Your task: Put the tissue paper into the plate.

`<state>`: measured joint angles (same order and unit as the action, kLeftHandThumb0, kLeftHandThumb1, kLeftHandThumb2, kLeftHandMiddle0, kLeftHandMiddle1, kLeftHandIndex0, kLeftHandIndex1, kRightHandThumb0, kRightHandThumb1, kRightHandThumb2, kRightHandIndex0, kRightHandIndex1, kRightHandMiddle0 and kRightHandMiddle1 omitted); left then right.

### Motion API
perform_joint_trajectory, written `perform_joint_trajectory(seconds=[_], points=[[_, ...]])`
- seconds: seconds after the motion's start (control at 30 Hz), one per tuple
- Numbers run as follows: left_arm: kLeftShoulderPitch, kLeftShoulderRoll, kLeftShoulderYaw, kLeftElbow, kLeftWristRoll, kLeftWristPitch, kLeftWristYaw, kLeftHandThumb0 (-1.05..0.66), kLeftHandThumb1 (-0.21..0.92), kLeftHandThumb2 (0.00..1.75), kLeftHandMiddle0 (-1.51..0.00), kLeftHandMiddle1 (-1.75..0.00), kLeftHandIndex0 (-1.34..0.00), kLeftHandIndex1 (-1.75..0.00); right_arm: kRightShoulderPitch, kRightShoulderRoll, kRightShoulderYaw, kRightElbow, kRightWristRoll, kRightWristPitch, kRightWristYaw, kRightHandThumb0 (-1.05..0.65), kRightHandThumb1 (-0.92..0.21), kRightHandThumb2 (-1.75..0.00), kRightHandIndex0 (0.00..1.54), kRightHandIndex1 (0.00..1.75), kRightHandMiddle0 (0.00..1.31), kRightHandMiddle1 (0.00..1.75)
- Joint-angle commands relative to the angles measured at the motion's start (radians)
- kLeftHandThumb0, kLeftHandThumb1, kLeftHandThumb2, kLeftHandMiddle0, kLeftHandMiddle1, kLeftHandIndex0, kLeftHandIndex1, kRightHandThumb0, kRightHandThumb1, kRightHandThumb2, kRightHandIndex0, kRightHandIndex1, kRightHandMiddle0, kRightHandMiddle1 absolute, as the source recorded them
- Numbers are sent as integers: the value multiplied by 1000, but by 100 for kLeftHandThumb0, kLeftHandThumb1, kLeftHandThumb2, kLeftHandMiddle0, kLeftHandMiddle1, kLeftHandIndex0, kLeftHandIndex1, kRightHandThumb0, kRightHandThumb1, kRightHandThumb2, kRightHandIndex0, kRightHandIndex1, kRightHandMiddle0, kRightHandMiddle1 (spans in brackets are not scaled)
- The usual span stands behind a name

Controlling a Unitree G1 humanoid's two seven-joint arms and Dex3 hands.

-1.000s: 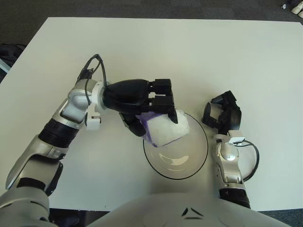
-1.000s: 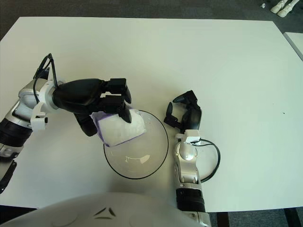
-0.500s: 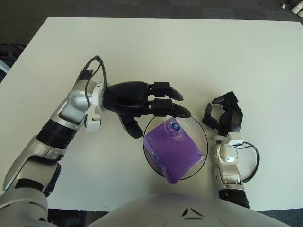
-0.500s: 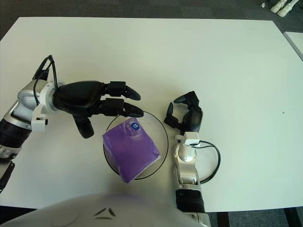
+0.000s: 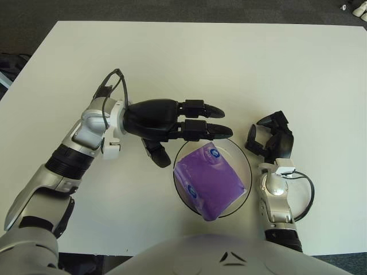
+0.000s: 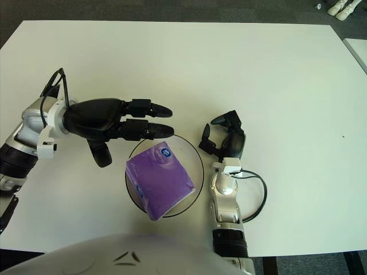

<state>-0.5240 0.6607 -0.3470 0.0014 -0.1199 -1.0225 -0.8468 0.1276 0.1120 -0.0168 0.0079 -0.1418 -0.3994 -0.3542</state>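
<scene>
A purple tissue pack [image 5: 210, 181] with a small blue-and-white label lies inside the clear round plate [image 5: 243, 157], tilted and filling most of it. My left hand [image 5: 192, 129] hovers just above the plate's far left rim, black fingers stretched out straight and spread, holding nothing. Its thumb [image 5: 156, 156] hangs down to the left of the plate. My right hand [image 5: 270, 140] shows beside the plate's right edge, fingers curled and empty.
The white table [image 5: 200, 63] stretches wide behind the plate. A black cable [image 5: 305, 197] loops by my right wrist. Dark floor borders the table's far edge and left corner.
A second ago my left hand gripped the pack over the plate. It let go, the pack dropped into the plate, and the fingers have straightened and lifted slightly.
</scene>
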Motion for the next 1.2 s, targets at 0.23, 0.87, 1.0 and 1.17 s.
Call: perform_joint_trajectory(seconds=[0.23, 0.87, 1.0, 1.17], points=[[-5, -48, 11, 55, -47, -83, 23, -102, 92, 100, 0, -20, 0, 0, 63, 28, 10, 64, -16, 35, -18, -49, -29, -136, 115, 175, 64, 175], [87, -158, 154, 204, -165, -40, 169, -96, 92, 87, 0, -74, 0, -54, 48, 7, -10, 135, 1, -1, 13, -50, -26, -139, 110, 175, 66, 175], [385, -274, 212, 118, -259, 145, 360, -88, 89, 83, -15, -120, 0, -111, 46, 8, -16, 152, 12, -20, 17, -50, -28, -137, 109, 175, 65, 175], [420, -392, 296, 7, -169, 433, 647, -79, 82, 88, -34, -156, -6, -158, 47, 6, -16, 155, 25, -26, 30, -49, -30, -134, 108, 175, 62, 175]])
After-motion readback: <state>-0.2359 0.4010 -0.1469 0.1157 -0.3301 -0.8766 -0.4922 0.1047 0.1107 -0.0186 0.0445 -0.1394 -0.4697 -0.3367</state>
